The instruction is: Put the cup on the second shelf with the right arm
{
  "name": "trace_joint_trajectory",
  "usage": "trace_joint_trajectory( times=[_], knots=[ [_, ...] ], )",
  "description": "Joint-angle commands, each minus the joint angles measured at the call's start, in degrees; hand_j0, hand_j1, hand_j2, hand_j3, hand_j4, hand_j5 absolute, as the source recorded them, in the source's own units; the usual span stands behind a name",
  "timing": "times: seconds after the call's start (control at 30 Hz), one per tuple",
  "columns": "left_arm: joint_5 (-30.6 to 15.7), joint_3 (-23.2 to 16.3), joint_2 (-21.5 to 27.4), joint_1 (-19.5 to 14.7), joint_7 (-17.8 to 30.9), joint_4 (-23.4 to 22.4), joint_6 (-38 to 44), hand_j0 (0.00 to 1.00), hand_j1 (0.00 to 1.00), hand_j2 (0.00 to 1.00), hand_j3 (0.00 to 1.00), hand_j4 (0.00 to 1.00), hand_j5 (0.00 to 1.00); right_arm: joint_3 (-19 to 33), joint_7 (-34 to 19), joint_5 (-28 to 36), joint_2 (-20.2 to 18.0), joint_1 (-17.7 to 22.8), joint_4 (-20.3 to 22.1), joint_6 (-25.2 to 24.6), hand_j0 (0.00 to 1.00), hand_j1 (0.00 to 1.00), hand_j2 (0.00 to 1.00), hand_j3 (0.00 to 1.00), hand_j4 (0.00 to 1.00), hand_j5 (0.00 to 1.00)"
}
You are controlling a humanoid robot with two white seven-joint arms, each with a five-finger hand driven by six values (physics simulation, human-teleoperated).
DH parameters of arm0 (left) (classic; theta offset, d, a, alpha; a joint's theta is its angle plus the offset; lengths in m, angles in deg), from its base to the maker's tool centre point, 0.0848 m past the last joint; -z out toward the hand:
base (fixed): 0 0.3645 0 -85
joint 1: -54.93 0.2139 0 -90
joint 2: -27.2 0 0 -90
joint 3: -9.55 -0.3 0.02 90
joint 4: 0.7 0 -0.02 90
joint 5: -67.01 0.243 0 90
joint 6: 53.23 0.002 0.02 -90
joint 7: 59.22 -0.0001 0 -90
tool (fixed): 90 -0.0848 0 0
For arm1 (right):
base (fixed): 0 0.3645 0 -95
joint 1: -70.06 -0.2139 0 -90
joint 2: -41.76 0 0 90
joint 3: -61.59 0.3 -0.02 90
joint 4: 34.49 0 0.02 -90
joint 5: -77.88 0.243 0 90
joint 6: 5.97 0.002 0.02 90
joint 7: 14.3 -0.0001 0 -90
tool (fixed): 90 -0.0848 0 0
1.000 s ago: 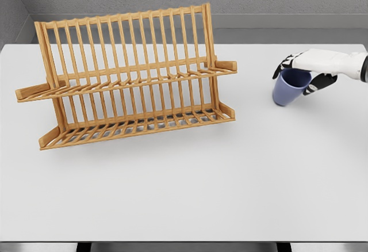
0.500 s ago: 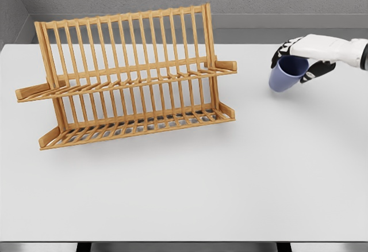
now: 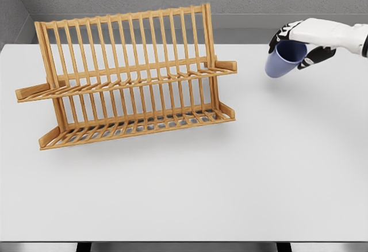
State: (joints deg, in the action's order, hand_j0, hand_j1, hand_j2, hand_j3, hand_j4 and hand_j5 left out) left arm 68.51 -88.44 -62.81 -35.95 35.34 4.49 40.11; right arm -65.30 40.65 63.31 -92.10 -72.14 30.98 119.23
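Note:
A blue cup [image 3: 280,62] hangs tilted in the air at the upper right, its bottom pointing down-left. My right hand [image 3: 300,41], white with black fingers, is shut on the cup's rim, and its arm enters from the right edge. A wooden two-tier dish rack [image 3: 126,79] stands on the white table [image 3: 230,177] at the left; its upper shelf [image 3: 132,80] reaches out to about a cup's width left of the cup. Both shelves hold nothing. The left arm is out of view.
A grey wall runs along the table's far edge. The table's front edge lies near the bottom of the view.
The right hand has lifted the cup off the table, carrying it up and a little left toward the rack. The cup is tilted more.

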Motion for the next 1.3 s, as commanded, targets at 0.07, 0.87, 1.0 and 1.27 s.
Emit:
trace_joint_trajectory(
  times=[0.07, 0.87, 1.0, 1.27],
  knots=[
    [0.0, -0.01, 0.0, 0.09, 0.0, -0.01, 0.0, 1.0, 1.0, 1.0, 1.0, 1.0, 1.0, 1.47, 0.05, 0.42, -0.08, -0.18, 2.12, -0.2, 0.63, 0.63, 0.63, 0.63, 0.63, 0.63],
    [0.0, -0.01, 0.0, 0.09, 0.0, -0.01, 0.0, 1.0, 1.0, 1.0, 1.0, 1.0, 1.0, 6.31, 0.05, 0.42, -0.25, 0.0, 16.35, -0.2, 0.64, 0.64, 0.64, 0.64, 0.64, 0.64],
    [0.0, -0.01, 0.0, 0.09, 0.0, -0.01, 0.0, 1.0, 1.0, 1.0, 1.0, 1.0, 1.0, 6.31, 0.05, 0.42, -0.34, 0.18, 18.81, -0.2, 0.64, 0.64, 0.64, 0.64, 0.64, 0.64],
    [0.0, -0.01, 0.0, 0.09, 0.0, -0.01, 0.0, 1.0, 1.0, 1.0, 1.0, 1.0, 1.0, 6.22, 0.05, 0.33, -0.52, 0.53, 26.28, -0.2, 0.64, 0.64, 0.64, 0.64, 0.64, 0.64]
  ],
)
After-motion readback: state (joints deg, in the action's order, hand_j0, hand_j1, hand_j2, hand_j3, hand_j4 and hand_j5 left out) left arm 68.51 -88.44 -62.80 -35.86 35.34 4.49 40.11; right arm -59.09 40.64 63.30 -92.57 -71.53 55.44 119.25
